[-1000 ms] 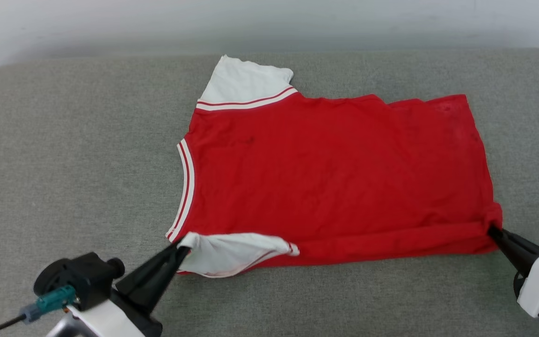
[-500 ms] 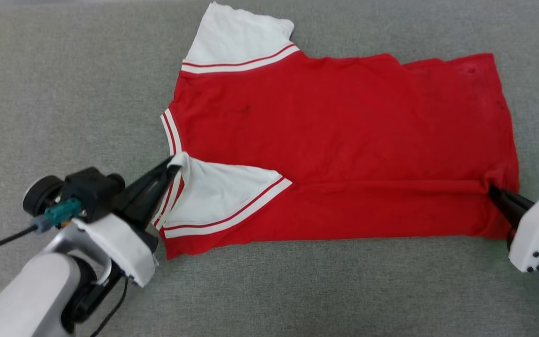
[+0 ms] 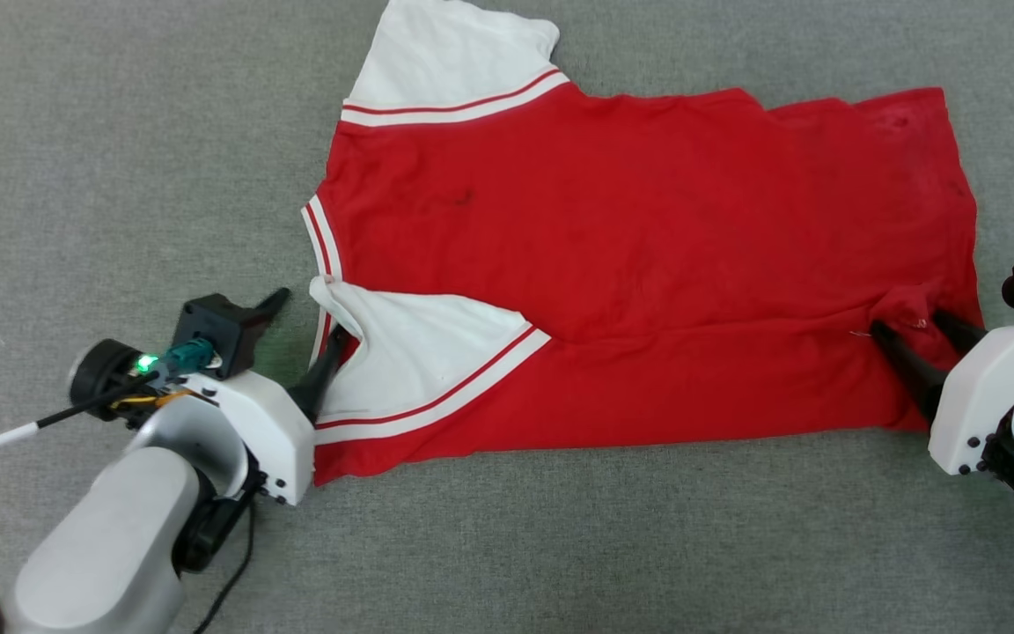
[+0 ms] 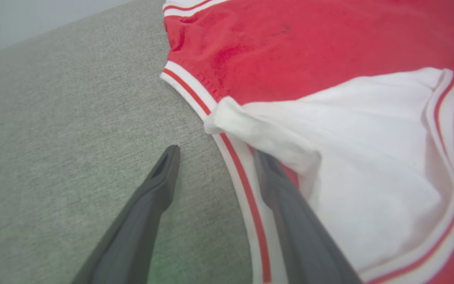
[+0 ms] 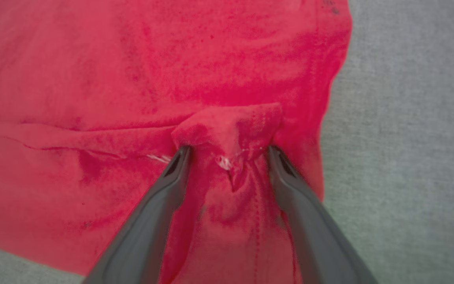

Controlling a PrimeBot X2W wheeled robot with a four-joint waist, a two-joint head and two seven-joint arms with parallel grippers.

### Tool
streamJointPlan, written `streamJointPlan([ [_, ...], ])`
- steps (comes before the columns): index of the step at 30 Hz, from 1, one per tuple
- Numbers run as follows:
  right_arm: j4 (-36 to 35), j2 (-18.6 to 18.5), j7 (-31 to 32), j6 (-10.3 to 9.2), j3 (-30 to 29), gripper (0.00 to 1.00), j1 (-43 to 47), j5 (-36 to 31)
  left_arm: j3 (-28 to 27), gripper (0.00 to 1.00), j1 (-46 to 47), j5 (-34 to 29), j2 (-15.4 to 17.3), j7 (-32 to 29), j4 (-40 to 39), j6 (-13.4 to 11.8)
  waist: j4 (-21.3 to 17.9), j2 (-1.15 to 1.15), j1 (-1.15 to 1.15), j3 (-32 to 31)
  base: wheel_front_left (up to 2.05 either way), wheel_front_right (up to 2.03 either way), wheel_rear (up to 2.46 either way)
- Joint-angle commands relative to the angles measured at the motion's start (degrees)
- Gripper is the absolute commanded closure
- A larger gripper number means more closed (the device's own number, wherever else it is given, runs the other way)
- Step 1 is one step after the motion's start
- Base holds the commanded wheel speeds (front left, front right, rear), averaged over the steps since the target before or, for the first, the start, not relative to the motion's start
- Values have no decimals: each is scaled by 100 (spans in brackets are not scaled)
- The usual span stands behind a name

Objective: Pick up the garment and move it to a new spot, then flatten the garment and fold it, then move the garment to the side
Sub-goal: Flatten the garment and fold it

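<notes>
Folding is partly done, judging by how the cloth lies. The red jersey-style T-shirt with white short sleeves and red-and-white striped trim (image 3: 630, 255) lies spread on the grey woven fabric surface (image 3: 120, 132), collar to the left and hem to the right, plain side up so no print shows. Its near long edge is turned over toward the far side. The near white sleeve (image 3: 419, 352) lies on top of the red body, and a crease runs from it rightward to the hem. The far white sleeve (image 3: 445, 62) sticks out flat, unfolded. The left gripper (image 3: 309, 319) (image 4: 216, 154) sits at the collar end with its jaws wide and holding nothing. One finger is over the bare grey surface, and the other is at the striped collar trim, just beneath the curled tip of the near sleeve. The right gripper (image 3: 907, 321) (image 5: 227, 150) sits at the hem end, jaws likewise wide, with a puckered red hem corner (image 5: 227, 122) standing between the fingers but not pinched. So the pick-up, the move and the flattening look finished, and the first lengthwise fold looks laid. Left, by this reading, are turning the far side and its sleeve in, folding the shirt across its length, smoothing the puckered corner and the curled sleeve tip, and moving the folded shirt to the side.
</notes>
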State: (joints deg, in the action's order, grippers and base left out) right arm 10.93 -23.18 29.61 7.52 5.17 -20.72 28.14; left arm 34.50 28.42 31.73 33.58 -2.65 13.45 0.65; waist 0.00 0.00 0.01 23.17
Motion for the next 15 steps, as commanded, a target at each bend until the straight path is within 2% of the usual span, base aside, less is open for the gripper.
streamJointPlan([
  [1, 109, 22, -15, -7, 42, 0, -12, -57, 3, 0, 34, 78, -118, 59, 86, 8, 8, 0, -1, -97, 0, 0, 0],
  [6, 98, -212, -58, -6, 83, 0, 63, -592, -9, 0, -139, 222, -272, 141, 215, -61, 31, 0, -1, -369, 0, 0, 0],
  [11, -174, 24, 247, -6, -243, 0, 350, -768, -100, 0, -460, 463, -348, 42, -26, -287, 68, 0, -1, -682, 0, 0, 0],
  [15, -612, 238, 672, -5, -561, 0, 722, -951, -72, 0, -762, 521, -210, -233, -515, -500, 92, 0, -1, -821, 0, 0, 0],
])
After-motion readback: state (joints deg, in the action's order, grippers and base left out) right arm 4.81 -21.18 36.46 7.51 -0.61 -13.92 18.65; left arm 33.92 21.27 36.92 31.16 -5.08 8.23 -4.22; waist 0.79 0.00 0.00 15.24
